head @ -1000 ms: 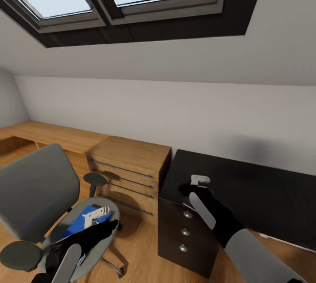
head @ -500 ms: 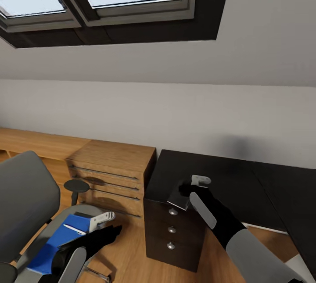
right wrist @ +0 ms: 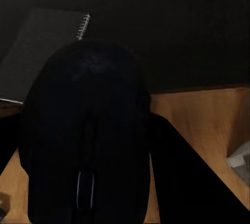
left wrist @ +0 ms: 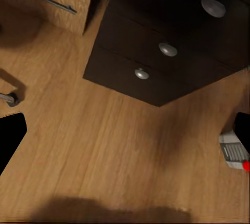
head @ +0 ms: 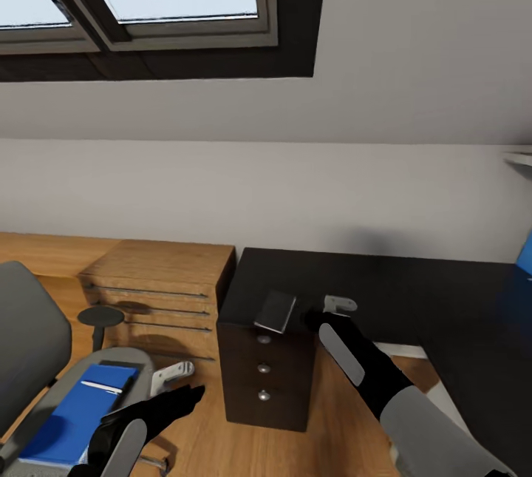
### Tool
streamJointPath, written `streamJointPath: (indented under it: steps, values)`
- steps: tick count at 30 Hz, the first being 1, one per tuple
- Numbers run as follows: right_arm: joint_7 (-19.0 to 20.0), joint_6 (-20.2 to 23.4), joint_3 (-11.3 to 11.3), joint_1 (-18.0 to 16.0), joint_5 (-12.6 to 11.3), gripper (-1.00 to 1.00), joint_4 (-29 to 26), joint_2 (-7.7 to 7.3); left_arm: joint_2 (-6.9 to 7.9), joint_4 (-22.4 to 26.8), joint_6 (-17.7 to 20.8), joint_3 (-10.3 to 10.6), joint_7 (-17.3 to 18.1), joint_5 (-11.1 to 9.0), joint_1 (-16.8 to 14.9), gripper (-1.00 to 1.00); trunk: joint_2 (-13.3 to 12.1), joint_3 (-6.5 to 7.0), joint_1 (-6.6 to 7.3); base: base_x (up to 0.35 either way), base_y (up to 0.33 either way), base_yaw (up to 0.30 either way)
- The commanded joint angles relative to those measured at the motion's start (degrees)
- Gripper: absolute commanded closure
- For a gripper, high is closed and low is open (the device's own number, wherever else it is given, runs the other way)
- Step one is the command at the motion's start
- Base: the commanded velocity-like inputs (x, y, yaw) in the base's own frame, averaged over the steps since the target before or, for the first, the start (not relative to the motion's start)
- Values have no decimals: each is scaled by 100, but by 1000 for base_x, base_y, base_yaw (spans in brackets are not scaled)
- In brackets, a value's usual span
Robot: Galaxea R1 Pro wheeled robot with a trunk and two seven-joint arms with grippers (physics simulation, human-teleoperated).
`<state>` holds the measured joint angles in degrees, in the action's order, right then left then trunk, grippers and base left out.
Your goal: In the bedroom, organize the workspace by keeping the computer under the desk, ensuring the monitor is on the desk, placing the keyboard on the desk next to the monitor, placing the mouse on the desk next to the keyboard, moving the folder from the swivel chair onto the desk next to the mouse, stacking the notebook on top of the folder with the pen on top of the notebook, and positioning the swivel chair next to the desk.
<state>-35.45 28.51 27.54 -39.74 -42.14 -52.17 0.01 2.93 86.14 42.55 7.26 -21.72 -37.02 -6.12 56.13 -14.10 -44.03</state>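
One mouse (right wrist: pixel 86 135), one notebook (head: pixel 275 311).

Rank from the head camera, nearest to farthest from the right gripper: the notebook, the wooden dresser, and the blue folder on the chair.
1. notebook: on the desk corner, just left of the right gripper.
2. wooden dresser: farther left, beside the desk.
3. blue folder: on the chair seat, far lower left.

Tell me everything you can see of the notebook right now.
The notebook is a small, thin rectangle with a dark grey cover that catches a dull sheen. In the right wrist view a wire spiral runs along one edge. It lies flat and closed on the glossy black desk, at the end above the three-drawer unit, near the front edge and turned a little askew to it. Nothing lies on it. The right gripper is beside it; whether they touch cannot be told.
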Motion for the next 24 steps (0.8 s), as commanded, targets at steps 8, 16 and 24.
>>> streamJointPath:
  steps: [8,16,24]
  values:
    - [-54,-175,14,-8,-63,100,22,-1,6,3,6,11,-65,-57,-3,-100,6,26,3,-309,-19,-262]
    - [-59,-479,15,1,-187,100,60,1,6,-8,8,-41,-76,-68,-3,-100,6,56,3,-30,-4,-256]
    - [-59,-479,23,1,-198,100,61,25,6,-15,8,-47,-78,-68,-3,-100,6,59,3,0,0,-38]
